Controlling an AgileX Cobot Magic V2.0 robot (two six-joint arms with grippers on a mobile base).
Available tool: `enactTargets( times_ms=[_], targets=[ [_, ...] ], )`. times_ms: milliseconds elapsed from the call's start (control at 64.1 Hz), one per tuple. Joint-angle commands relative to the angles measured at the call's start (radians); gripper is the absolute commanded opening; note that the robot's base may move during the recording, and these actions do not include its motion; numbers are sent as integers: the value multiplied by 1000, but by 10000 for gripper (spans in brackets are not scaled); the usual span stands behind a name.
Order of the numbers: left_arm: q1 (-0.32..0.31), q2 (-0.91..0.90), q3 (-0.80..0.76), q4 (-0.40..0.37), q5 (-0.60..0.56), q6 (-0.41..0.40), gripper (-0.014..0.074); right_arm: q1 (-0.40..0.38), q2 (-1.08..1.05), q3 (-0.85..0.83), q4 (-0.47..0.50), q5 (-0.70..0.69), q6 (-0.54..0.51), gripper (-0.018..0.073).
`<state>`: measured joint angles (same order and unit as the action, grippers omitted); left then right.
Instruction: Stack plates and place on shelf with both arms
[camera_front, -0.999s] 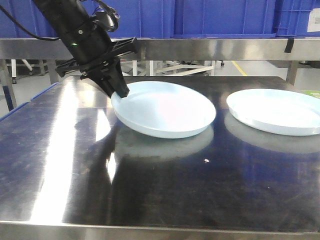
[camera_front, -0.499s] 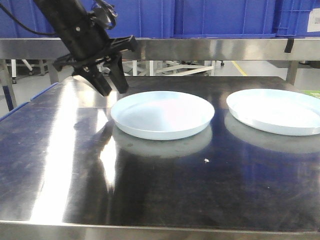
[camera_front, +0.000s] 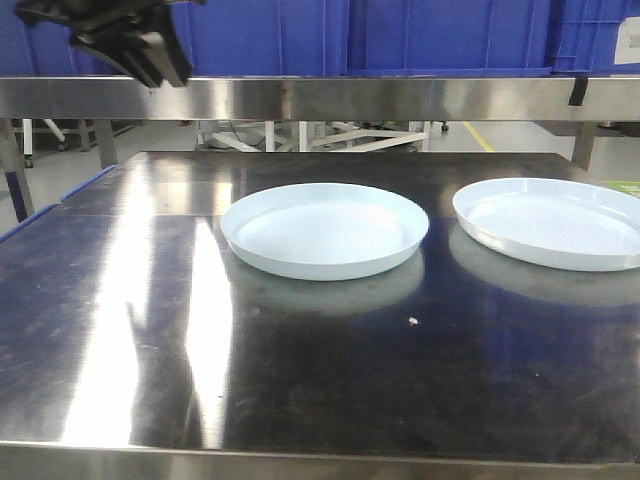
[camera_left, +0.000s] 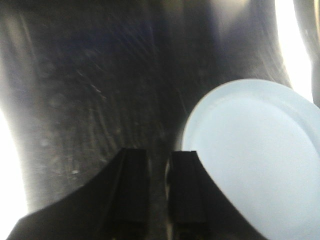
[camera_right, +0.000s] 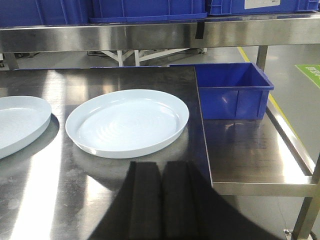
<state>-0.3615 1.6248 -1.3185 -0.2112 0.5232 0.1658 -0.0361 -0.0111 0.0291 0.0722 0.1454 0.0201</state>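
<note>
1. Front view: no stack has been made yet. The centre plate (camera_front: 325, 232) and the right-hand plate (camera_front: 555, 222) lie flat on the surface (camera_front: 300, 390), a small gap apart. The left gripper (camera_front: 135, 45) is seen high up and to the left of the centre plate, level with the shelf (camera_front: 420, 95). It is blurred, so its state cannot be told here.
2. Left wrist view: the left fingers (camera_left: 132, 190) are parted by a narrow gap with nothing between them. The centre plate's rim lies just to their right, untouched.
3. Right wrist view: the right gripper (camera_right: 161, 200) is seen pressed together and empty. The right-hand plate lies ahead of it, beside the centre plate. A blue bin (camera_right: 232, 92) sits further right of the centre plate, past the surface edge.
4. Judged step: one plate is to be picked up for stacking. A rim grasp is called for, followed by a level lift and a concentric set-down on the other plate.
5. Plates: round, shallow, pale bluish-white and smooth, with a low raised rim. A slippery, thin grip is expected.
</note>
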Motion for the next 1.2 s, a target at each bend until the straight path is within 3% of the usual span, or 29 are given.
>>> enactTargets(
  times_ms=[0, 203, 390, 593, 765, 1046, 1186],
  targets=[
    [-7, -145, 110, 9, -218, -10, 79, -6, -19, 0, 0, -83, -2, 51],
    [-7, -376, 432, 9, -506, -4, 83, -6, -19, 0, 0, -83, -2, 51],
    [10, -607, 700, 9, -676, -2, 83, -6, -19, 0, 0, -83, -2, 51],
    [38, -827, 886, 11, -682, 129, 83, -6, -19, 0, 0, -83, -2, 51],
    [46, -993, 988, 14, -684, 131, 83, -6, -19, 0, 0, -83, -2, 51],
    [46, -1150, 1061, -45, -688, 131, 83, -6, -19, 0, 0, -83, -2, 51],
    [46, -1150, 1080, 88, -713, 125, 83, -6, -19, 0, 0, -83, -2, 51]
  ],
)
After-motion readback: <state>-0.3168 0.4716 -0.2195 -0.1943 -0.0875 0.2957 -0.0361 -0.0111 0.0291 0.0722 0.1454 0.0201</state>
